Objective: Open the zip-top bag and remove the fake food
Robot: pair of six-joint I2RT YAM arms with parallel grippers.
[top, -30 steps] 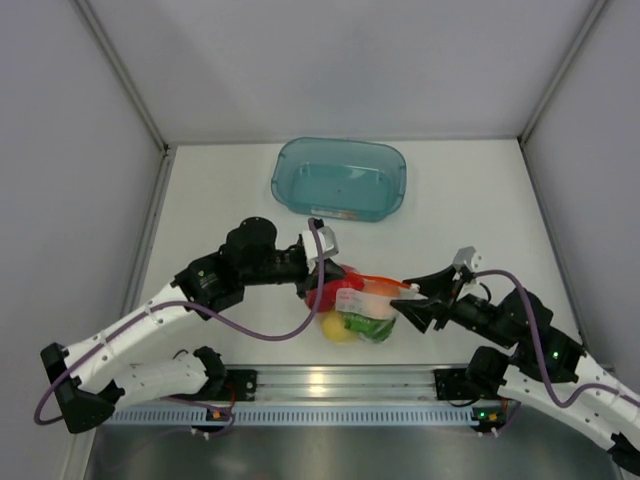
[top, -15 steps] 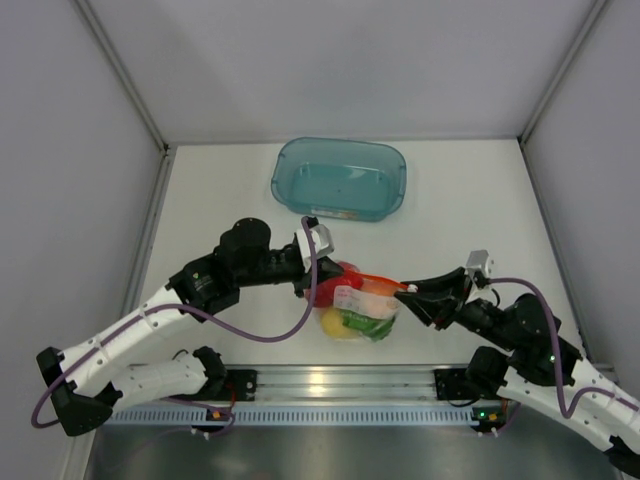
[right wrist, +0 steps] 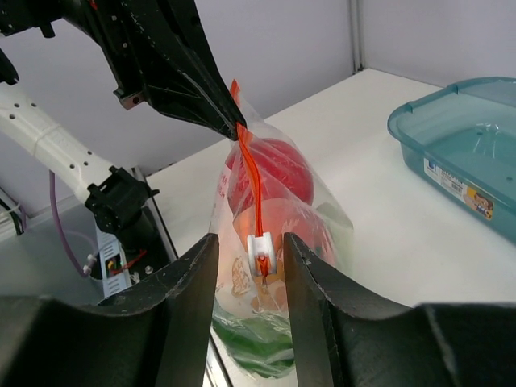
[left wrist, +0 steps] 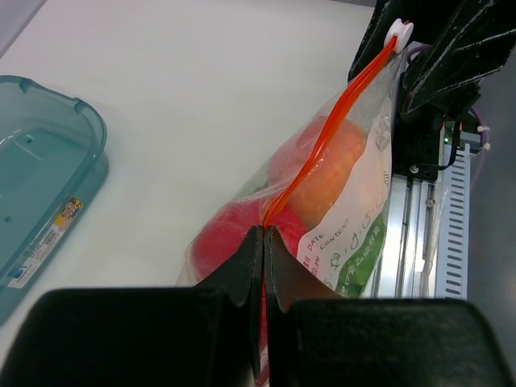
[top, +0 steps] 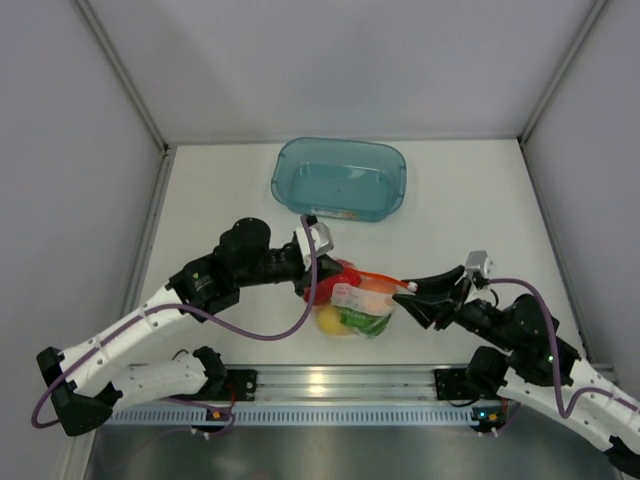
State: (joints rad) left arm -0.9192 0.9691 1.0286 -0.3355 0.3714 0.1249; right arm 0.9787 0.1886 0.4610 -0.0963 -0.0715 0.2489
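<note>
We're in the opening step: the zip-top bag (left wrist: 351, 214) is sealed, strung up off the table between the two arms. The left claw (left wrist: 264, 235) is pressed together, pinching the near end of the orange-red zip strip (left wrist: 322, 137), which runs taut away from its tips toward the other arm. At that far end sits the white slider (right wrist: 262, 251), right between the fingers of the right claw (right wrist: 251, 246). Those jaws are partly spread. The slider stands in the gap, closer to one finger, and no firm pinch shows.

The fake food is all inside, hanging below both claws: a red piece (right wrist: 274, 181) just under the left claw's tips, an orange one (left wrist: 330, 161) beside it, green lettuce (right wrist: 258, 343) at the bottom, a yellow fruit (top: 335, 322) low down. The teal bin (top: 340, 180) waits well beyond the claws, nothing in it.

Next move, as I read it: the right claw needs to close on the slider and draw it along the strip toward the left claw, while the left holds its anchor. Slip off that small tab and the mouth stays shut.
</note>
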